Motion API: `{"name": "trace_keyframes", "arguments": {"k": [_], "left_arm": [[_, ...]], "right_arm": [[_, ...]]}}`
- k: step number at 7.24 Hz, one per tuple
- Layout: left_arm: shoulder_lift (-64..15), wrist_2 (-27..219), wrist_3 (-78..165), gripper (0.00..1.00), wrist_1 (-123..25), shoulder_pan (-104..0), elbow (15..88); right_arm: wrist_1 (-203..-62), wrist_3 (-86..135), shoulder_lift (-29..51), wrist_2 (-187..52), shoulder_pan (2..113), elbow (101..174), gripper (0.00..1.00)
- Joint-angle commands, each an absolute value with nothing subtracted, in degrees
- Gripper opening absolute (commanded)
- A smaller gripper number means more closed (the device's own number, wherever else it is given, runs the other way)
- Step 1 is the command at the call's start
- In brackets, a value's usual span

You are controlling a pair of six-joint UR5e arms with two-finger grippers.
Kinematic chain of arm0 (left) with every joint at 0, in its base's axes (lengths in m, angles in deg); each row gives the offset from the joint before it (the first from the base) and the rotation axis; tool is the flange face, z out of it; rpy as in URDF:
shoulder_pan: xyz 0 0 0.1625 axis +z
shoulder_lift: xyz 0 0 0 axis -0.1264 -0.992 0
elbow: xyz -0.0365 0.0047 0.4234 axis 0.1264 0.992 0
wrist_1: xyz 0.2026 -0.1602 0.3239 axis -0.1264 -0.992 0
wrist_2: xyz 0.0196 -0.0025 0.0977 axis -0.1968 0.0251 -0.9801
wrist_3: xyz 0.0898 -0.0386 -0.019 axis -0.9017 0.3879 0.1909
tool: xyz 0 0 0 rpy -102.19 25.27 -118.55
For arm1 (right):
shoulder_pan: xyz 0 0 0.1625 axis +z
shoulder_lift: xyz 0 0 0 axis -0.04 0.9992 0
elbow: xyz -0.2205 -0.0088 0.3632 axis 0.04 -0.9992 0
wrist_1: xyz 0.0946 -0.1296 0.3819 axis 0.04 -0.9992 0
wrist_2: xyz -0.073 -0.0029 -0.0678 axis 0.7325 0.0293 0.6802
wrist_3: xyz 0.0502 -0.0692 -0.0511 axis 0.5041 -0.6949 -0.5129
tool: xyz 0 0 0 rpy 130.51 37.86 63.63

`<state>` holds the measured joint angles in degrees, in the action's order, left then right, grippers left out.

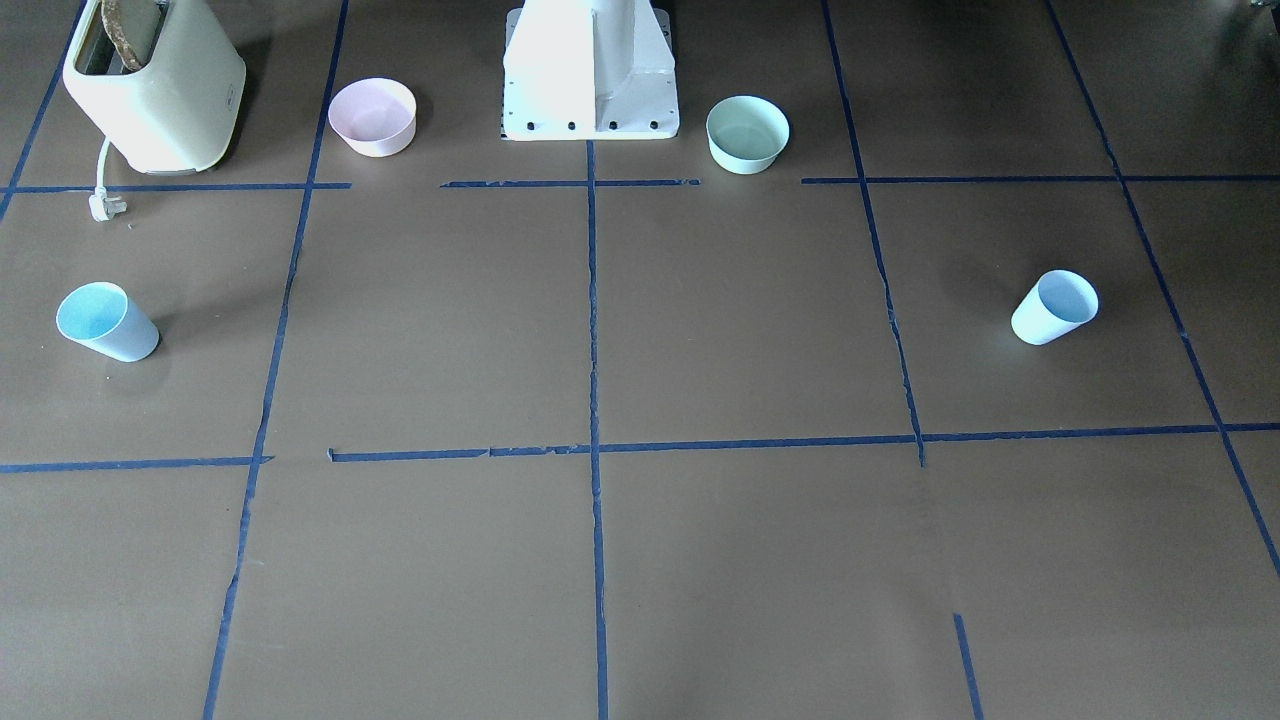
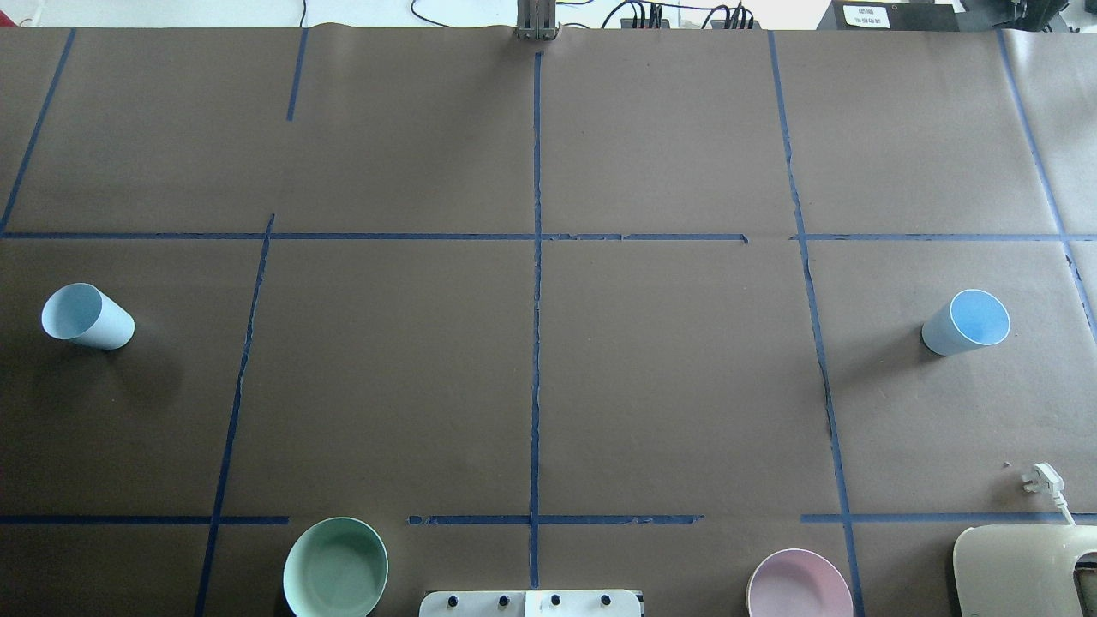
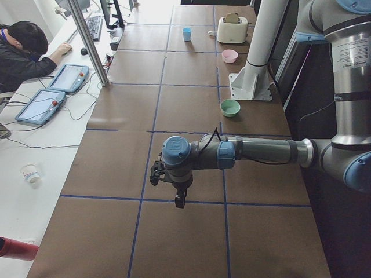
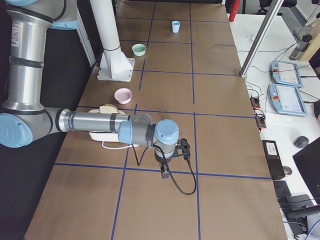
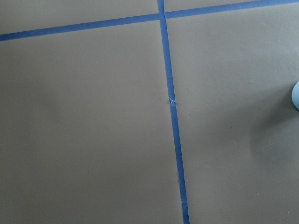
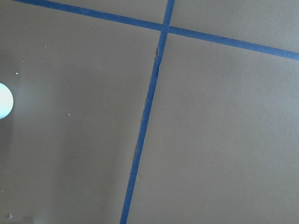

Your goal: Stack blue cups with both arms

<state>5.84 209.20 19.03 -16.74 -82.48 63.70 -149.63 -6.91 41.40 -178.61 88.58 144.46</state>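
left blue cup (image 2: pixel 87 316): far left of the overhead view, mid-height; upright, mouth up, on the table
right blue cup (image 2: pixel 966 322): far right of the same view, mid-height; upright, well apart from the other, only tape lines between them
cup material: smooth pale plastic, tapered, no handle, brighter blue inside
left gripper (image 3: pixel 179 200): lower centre of the left side view, hangs above the table on the left arm (image 3: pixel 261 152); cannot tell if the jaws are spread or pressed together (side view only)
right gripper (image 4: pixel 164 172): lower centre of the right side view, on the right arm (image 4: pixel 95 121); jaw state likewise cannot be told
mint-green bowl (image 2: pixel 335 567): bottom of the overhead view, left of the white base (image 2: pixel 530 602); round, matte
pink bowl (image 2: pixel 799 584): bottom right of the base, same shape
toaster (image 1: pixel 155 85): upper left of the front view, cream, rounded, bread in the slot; white plug (image 1: pixel 103 205) just beside it; the right arm hides most of it in the right side view
table (image 2: pixel 668 386): brown paper cover, blue tape grid, torn in places
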Motion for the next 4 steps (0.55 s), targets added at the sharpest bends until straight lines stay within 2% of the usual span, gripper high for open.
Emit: {"name": "trace_keyframes", "arguments": {"k": [1, 4], "left_arm": [[6.0, 209.2, 18.9, 1.00, -16.8, -82.5, 63.7], [5.8, 209.3, 19.1, 1.00, -16.8, -82.4, 63.7]], "right_arm": [[-148.7, -6.8, 41.5, -178.6, 88.6, 144.3, 1.00], [-148.2, -6.8, 41.6, -178.7, 88.6, 144.3, 1.00]]}}
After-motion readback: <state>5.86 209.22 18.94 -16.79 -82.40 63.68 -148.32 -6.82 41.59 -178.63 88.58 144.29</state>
